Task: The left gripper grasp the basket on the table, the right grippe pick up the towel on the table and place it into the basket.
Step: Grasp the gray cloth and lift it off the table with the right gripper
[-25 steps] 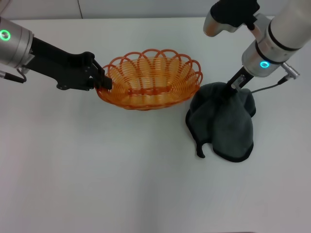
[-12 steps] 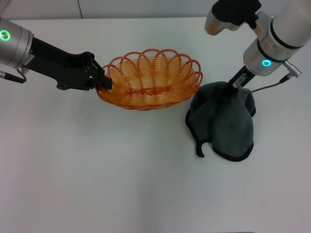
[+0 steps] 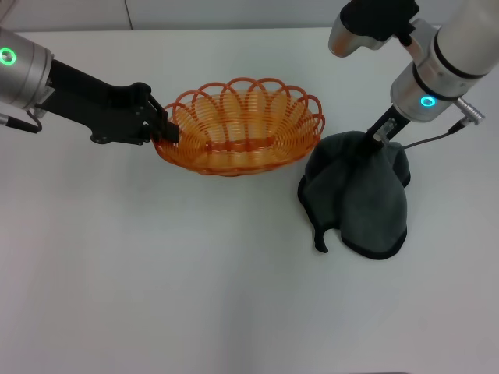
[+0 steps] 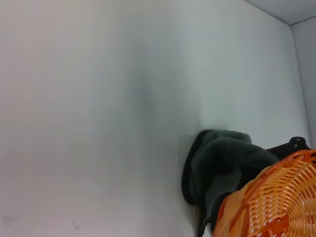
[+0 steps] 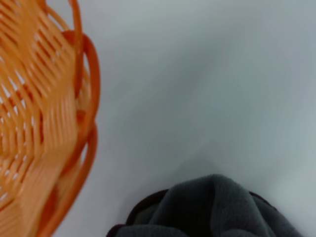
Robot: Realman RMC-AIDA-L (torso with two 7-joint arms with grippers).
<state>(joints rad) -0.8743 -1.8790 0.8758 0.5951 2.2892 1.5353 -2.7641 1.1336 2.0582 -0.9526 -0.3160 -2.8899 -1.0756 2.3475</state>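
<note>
the left gripper is pinched on the near-left rim of the basket, which is held up off the table. the right gripper is down on the towel's far edge, just right of the basket; i can't tell if it's closed. a shallow bite could drop the cloth short, or drag it against the rim.

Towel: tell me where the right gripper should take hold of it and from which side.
Grip the raised bunched fold at the far end of the towel, where the right gripper already sits, coming from above. The rest lies in loose folds on the table, offering less to pinch.
</note>
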